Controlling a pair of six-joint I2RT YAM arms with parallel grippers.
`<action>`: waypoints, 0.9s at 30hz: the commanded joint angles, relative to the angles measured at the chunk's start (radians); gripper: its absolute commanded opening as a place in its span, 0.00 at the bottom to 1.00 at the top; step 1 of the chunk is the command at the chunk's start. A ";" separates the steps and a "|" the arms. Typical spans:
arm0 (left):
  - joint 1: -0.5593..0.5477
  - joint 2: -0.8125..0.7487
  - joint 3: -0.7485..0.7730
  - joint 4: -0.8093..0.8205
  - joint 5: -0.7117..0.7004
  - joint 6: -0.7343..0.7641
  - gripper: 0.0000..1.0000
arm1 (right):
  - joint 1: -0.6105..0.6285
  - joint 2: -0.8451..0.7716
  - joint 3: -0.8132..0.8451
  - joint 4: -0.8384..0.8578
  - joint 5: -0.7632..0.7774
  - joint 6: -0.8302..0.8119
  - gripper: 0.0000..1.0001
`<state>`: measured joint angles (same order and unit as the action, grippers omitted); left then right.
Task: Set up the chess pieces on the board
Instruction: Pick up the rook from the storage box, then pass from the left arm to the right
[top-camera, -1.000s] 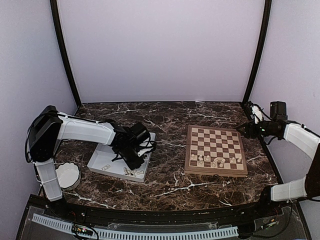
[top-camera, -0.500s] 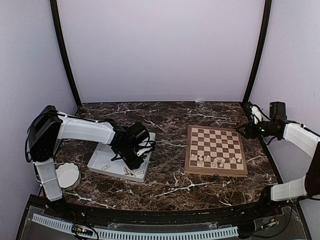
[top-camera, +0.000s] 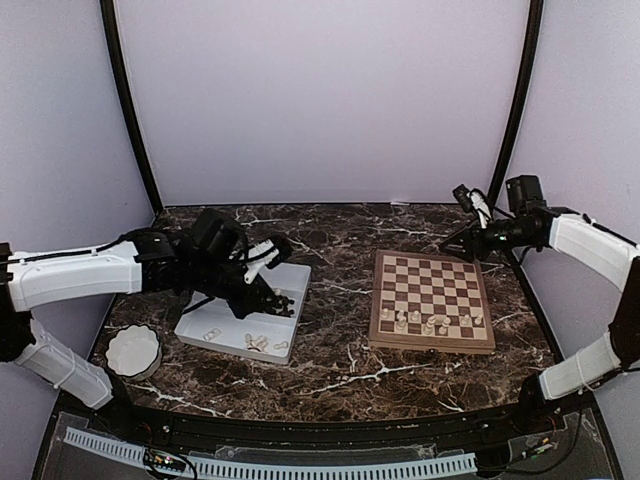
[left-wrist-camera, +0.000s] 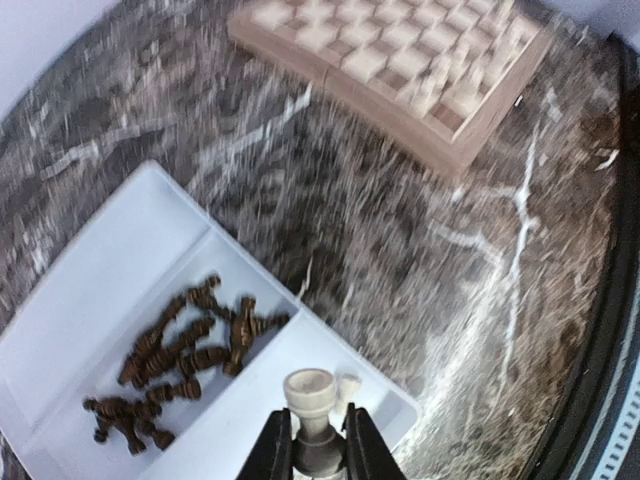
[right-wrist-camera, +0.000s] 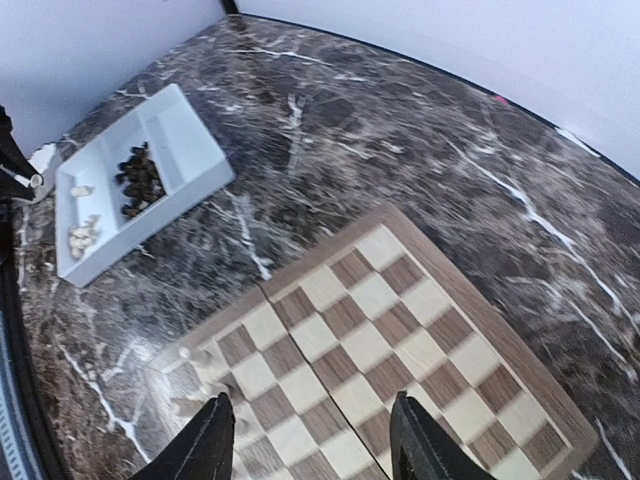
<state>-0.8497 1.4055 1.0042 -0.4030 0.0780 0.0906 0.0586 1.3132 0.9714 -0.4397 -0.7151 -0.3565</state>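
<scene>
One pale piece (left-wrist-camera: 309, 392) is pinched by its lower body in the left gripper (left-wrist-camera: 318, 455), above the white tray (left-wrist-camera: 90, 290). Dark pieces (left-wrist-camera: 185, 350) lie heaped in one compartment. Likely light, stiff, smooth turned wood that could twist or slip, so grip low on the stem. The empty right gripper (right-wrist-camera: 310, 440) is spread over the board (right-wrist-camera: 400, 330).
</scene>
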 joint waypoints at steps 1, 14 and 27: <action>0.002 -0.091 -0.019 0.181 0.149 0.025 0.10 | 0.170 0.129 0.191 -0.162 -0.091 -0.018 0.54; -0.050 -0.044 0.065 0.232 0.200 0.037 0.09 | 0.553 0.398 0.522 -0.287 -0.294 0.110 0.68; -0.122 0.003 0.127 0.218 0.169 0.050 0.10 | 0.673 0.558 0.651 -0.259 -0.364 0.251 0.61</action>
<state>-0.9634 1.4139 1.0973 -0.1963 0.2481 0.1284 0.7124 1.8641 1.5932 -0.7113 -1.0363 -0.1417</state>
